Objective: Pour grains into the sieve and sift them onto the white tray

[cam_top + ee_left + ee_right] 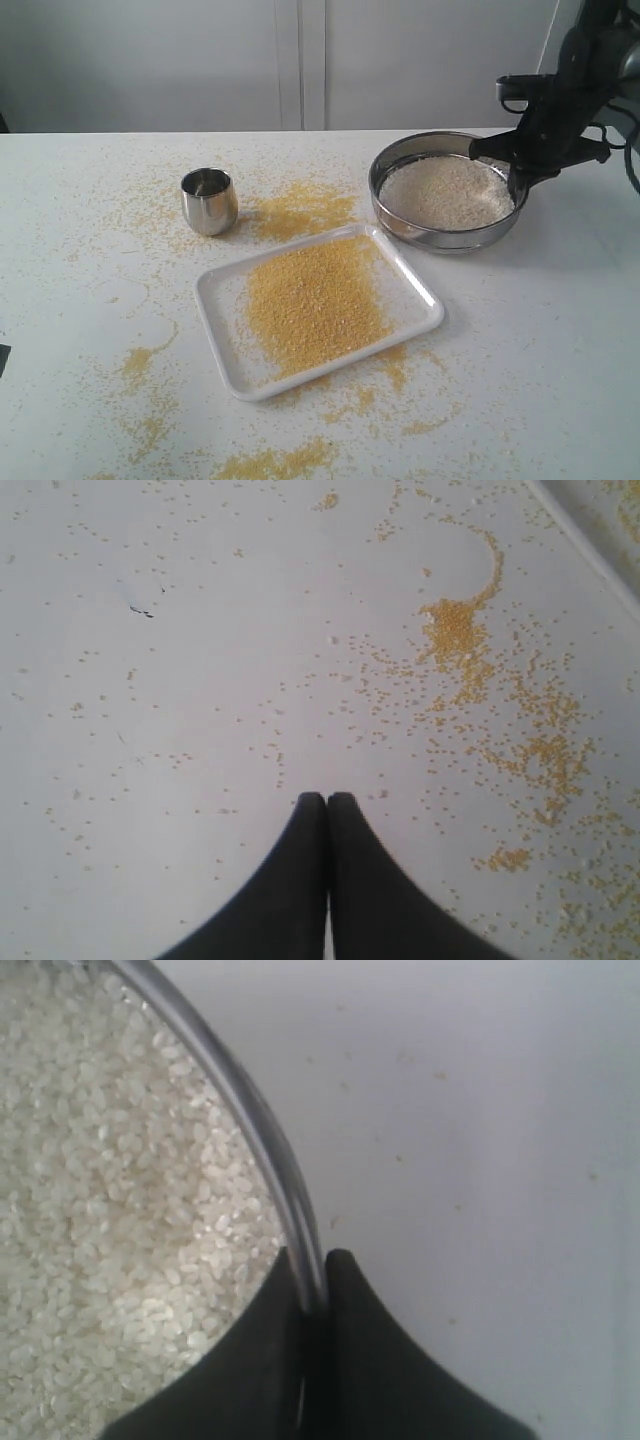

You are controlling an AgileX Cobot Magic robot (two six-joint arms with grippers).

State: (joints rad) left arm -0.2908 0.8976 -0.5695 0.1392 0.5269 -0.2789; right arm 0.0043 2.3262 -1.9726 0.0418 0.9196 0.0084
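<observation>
The steel sieve point(400, 226) stands on the table at the back right, holding pale whitish grains point(445, 192). My right gripper point(517, 187) is shut on the sieve's right wall point(268, 1140), one finger inside among the grains point(110, 1190), one outside. The white tray point(228, 338) lies in the middle of the table with a patch of fine yellow meal point(312, 300) on it. My left gripper point(327, 798) is shut on nothing, over bare table with scattered yellow granules point(455, 640); it is out of the exterior view.
A small steel cup point(209, 200) stands upright left of the sieve and behind the tray. Yellow meal is spilled on the table behind the tray point(300, 208), along the front point(275, 462) and at the left point(140, 362).
</observation>
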